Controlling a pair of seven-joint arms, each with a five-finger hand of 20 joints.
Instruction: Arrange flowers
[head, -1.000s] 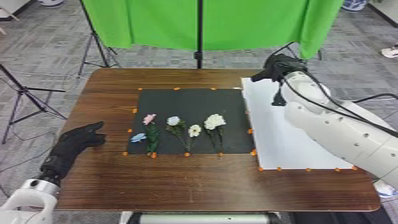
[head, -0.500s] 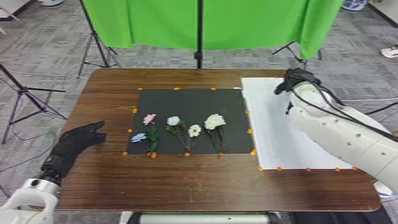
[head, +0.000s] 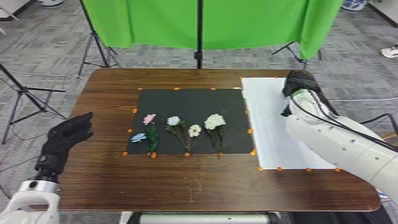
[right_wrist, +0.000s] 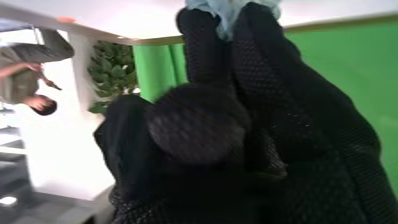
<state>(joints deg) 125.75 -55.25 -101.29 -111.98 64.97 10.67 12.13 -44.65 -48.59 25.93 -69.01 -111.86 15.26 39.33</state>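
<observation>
Flower (right_wrist: 224, 11) first: I've got pale blue petals right at the tips of my right hand (head: 300, 81), caught between fingers (right_wrist: 268, 55) that look closed on them, with the thumb (right_wrist: 197, 122) folded in against the fingers. Can't see how the stem hangs, so no promises on grip down there.

Hand's at the far end of the white sheet (head: 275, 145). The mat (head: 182, 100) is beside the sheet, and the other flowers are on it: a pink one (head: 149, 119), a blue one (head: 138, 137), a whitish one (head: 173, 120), a cream one (head: 195, 130) and a big white one (head: 215, 121), stems toward me. Left hand (head: 69, 132) is by the table's left edge, fingers relaxed and close together, holding nothing.

So I'd call this mid-job, on the moving-one-flower step. Whether it goes down on the sheet or the mat, I honestly can't tell. Either way I'd want the stem lined up first, then a slow lower and a gentle release. Open up too fast and I reckon the petals snag on the glove and twist the whole thing.
</observation>
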